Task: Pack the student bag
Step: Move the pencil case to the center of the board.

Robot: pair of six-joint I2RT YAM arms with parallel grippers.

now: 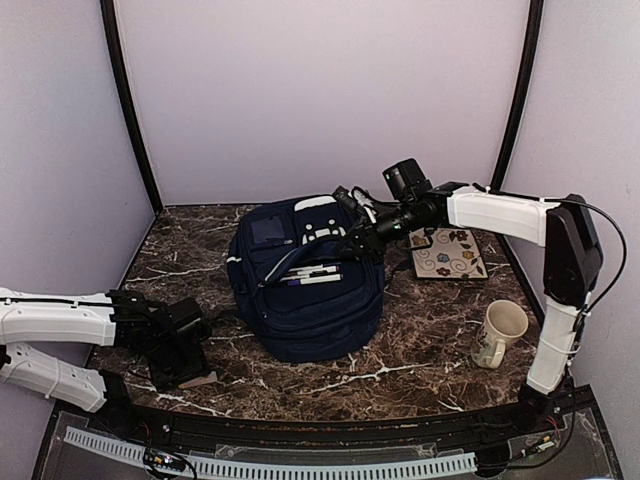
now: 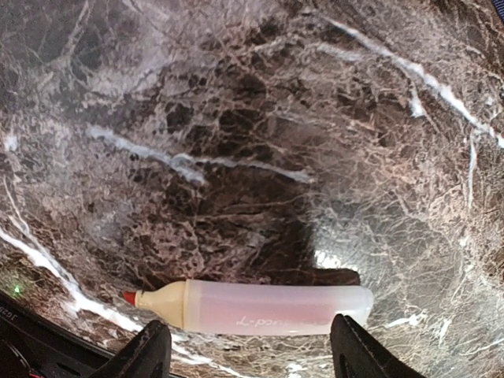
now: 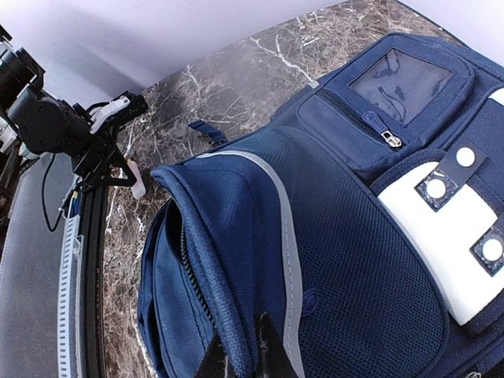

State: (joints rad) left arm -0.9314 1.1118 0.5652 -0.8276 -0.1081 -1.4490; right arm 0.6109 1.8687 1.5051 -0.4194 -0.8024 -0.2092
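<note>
At near left we found the left hand point(image 1: 188, 362), fingers apart over a white tube point(image 2: 268, 307) lying on the table point(image 1: 420, 350). At centre lay the student bag point(image 1: 300, 300), its pocket rim pinched by the closed right hand point(image 1: 357, 243).

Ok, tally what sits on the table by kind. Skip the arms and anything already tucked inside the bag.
student bag: 1
mug: 1
flower-patterned flat pad: 1
squeeze tube with a red tip: 1
Total: 4
</note>
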